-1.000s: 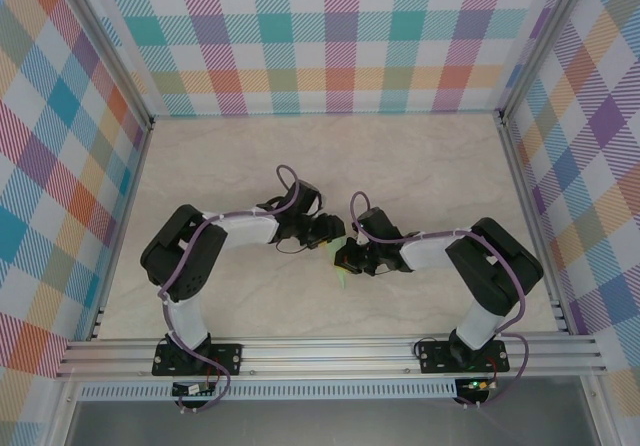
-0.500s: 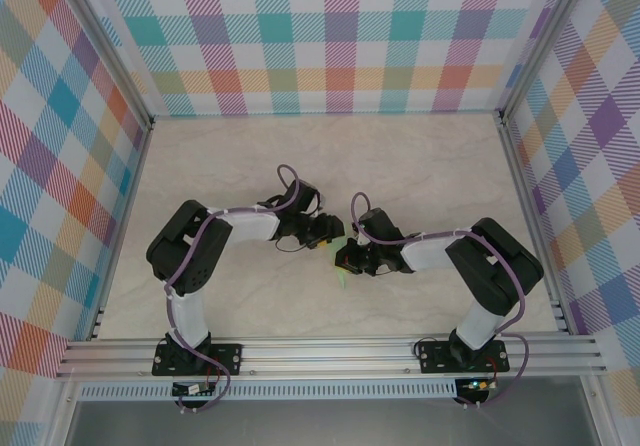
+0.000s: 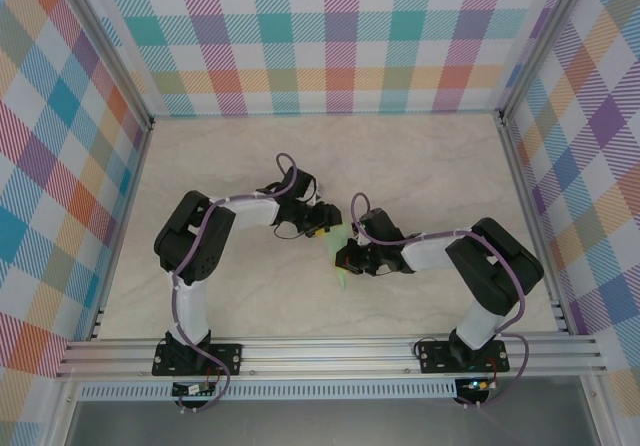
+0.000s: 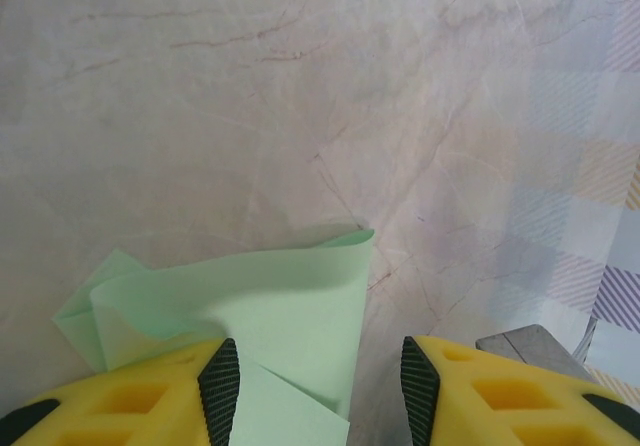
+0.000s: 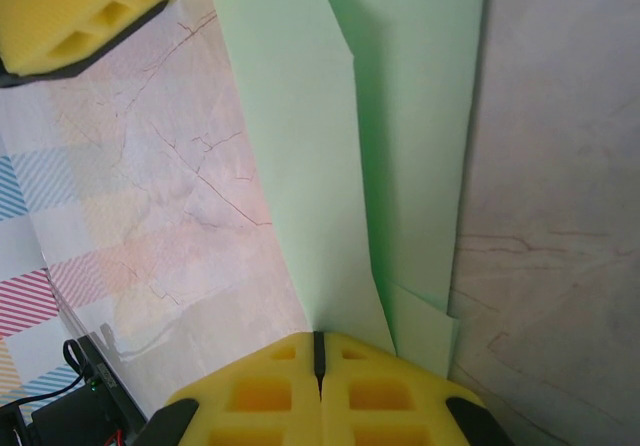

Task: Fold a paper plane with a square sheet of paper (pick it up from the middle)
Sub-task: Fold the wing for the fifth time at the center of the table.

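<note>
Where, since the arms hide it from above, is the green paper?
In the top view the green paper sits near the table centre, running from the shut right gripper to the open left gripper.

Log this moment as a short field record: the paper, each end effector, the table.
paper: pale green, folded in creased layers
right end effector: shut on one end of the paper
left end effector: open, the paper's other end beneath its left finger
table: marbled beige; both end effectors meet near its middle
</note>
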Robot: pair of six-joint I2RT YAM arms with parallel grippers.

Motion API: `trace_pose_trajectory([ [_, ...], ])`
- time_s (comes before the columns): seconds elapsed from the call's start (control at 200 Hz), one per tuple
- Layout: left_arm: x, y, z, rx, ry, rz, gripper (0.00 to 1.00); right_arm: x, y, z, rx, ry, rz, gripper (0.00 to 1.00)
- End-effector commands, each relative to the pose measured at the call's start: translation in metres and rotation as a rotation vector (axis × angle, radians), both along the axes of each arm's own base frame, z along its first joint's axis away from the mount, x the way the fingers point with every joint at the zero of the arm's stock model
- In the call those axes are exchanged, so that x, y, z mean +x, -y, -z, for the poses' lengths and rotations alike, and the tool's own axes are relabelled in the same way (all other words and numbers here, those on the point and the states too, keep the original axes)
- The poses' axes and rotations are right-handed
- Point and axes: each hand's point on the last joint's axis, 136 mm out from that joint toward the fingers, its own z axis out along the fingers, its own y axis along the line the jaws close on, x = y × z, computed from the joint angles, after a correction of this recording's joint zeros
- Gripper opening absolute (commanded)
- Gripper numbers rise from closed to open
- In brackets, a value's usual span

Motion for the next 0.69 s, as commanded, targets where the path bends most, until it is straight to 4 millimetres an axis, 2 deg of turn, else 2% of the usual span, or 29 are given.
trace_pose_trajectory([
  [0.0, 0.036, -0.021, 0.011, 0.063, 0.08, -0.038, 0.5, -0.056, 0.049, 0.055, -0.225, -0.232, -0.01, 0.02],
  [0.16, 0.046, -0.029, 0.015, 0.062, 0.068, -0.046, 0.5, -0.057, 0.05, 0.056, -0.226, -0.234, -0.011, 0.02],
  [0.415, 0.06, -0.037, 0.004, 0.054, 0.078, -0.043, 0.51, -0.055, 0.048, 0.056, -0.219, -0.23, -0.017, 0.02],
  [0.55, 0.068, -0.04, -0.016, 0.035, 0.102, -0.05, 0.51, -0.051, 0.044, 0.053, -0.203, -0.221, -0.026, 0.02],
  [0.69, 0.064, -0.038, -0.059, -0.013, 0.157, -0.053, 0.51, -0.042, 0.037, 0.047, -0.185, -0.197, -0.033, 0.02],
])
